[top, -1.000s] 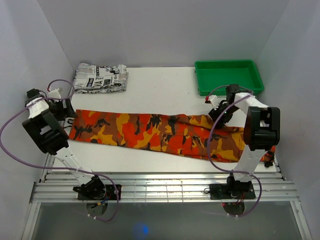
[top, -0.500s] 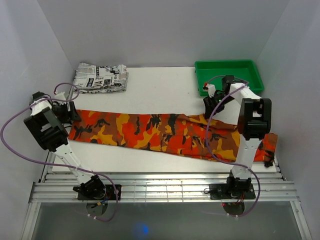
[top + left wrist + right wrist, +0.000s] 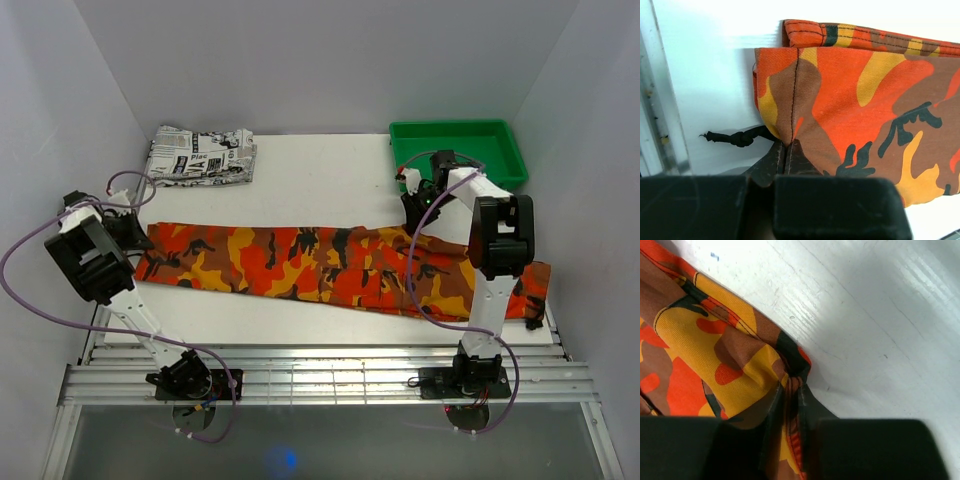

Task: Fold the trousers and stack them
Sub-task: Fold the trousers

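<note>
Fingers (image 3: 771, 165) of left gripper (image 3: 785, 148) pinching trousers (image 3: 855, 95) hem; right gripper (image 3: 790, 386) pinching trousers edge; knotted black cord (image 3: 737, 137) shown by left wrist only; green tray (image 3: 455, 128) overhead only.

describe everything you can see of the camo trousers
The trousers are soft twill-like cloth in orange, red, yellow, brown and black camouflage. They lie flat, stretched lengthwise across the white table, one leg layered on the other. The left claw pinches the left hem at a seam; the right claw pinches the far edge. A knotted black cord lies by the hem.
</note>
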Action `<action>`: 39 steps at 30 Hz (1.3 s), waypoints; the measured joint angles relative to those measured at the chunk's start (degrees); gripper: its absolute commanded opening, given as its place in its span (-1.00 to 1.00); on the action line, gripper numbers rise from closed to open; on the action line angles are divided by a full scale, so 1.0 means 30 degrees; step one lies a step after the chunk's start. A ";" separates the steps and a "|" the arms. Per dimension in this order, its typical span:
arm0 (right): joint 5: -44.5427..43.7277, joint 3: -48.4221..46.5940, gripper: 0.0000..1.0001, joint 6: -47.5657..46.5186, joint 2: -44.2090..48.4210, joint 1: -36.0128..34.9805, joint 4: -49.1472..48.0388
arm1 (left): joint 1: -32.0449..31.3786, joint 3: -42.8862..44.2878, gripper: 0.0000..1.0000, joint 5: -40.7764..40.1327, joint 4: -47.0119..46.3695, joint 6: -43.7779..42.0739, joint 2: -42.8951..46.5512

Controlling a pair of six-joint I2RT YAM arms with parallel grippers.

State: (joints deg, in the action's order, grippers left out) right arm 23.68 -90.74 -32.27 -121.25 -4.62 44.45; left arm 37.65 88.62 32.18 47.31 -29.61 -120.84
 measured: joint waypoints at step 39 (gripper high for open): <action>-0.4328 0.4197 0.74 -0.5428 0.6856 1.4294 0.6156 | 0.1129 0.1035 -1.00 0.1821 0.1443 0.0918 0.1013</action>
State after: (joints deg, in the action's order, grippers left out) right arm 10.70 -78.15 -48.56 -100.68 38.26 62.92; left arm 41.04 91.72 37.65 51.64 -26.85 -117.80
